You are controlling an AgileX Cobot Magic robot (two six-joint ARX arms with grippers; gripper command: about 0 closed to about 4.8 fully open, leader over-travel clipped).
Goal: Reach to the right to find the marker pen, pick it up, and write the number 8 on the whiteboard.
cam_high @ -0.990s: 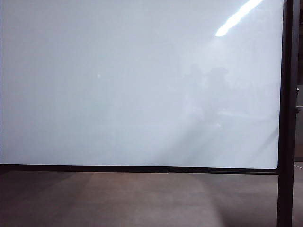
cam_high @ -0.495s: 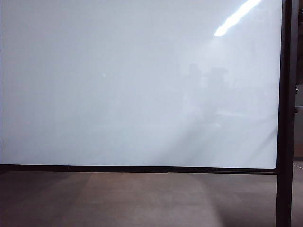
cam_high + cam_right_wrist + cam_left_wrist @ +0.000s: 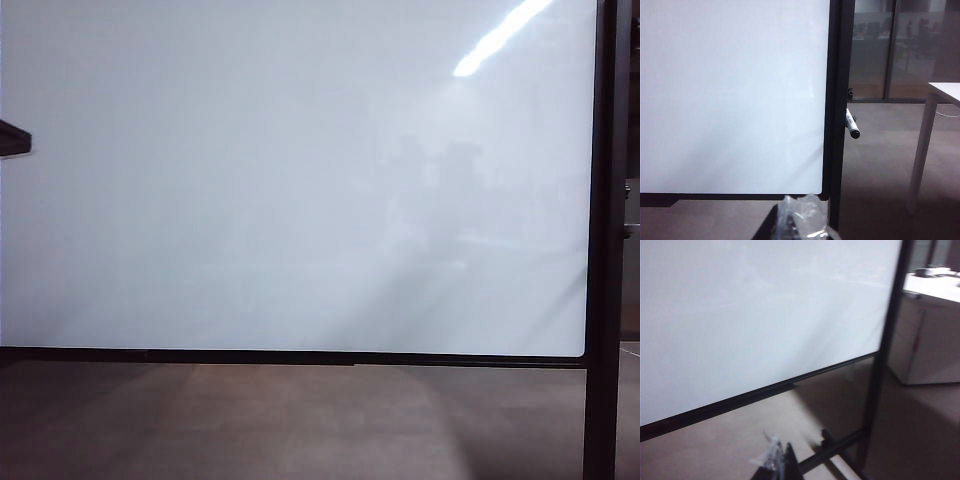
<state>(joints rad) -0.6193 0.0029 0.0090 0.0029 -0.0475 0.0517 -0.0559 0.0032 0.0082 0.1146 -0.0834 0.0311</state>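
Note:
The whiteboard (image 3: 290, 180) fills the exterior view, glossy white in a thin black frame, with its dark post (image 3: 604, 240) on the right. No number 8 is in view on it. The marker pen (image 3: 853, 125), white with a black cap, sticks out from the post's far side in the right wrist view. My right gripper (image 3: 802, 220) sits low in front of the board's lower corner, shut and empty, its tips wrapped in clear plastic. My left gripper (image 3: 780, 460) is blurred; its plastic-wrapped tips meet in a point, shut on nothing, facing the board's lower right part and the post (image 3: 885, 340).
A dark piece (image 3: 14, 138), apparently of the left arm, pokes in at the exterior view's left edge. A white cabinet (image 3: 927, 340) stands beyond the post. A white table (image 3: 942, 95) and glass partitions (image 3: 875, 50) lie further right. The board's foot bar (image 3: 835, 447) rests on the floor.
A dark piece has come into the exterior view at its left edge, where only board showed before. The whiteboard itself looks unchanged.

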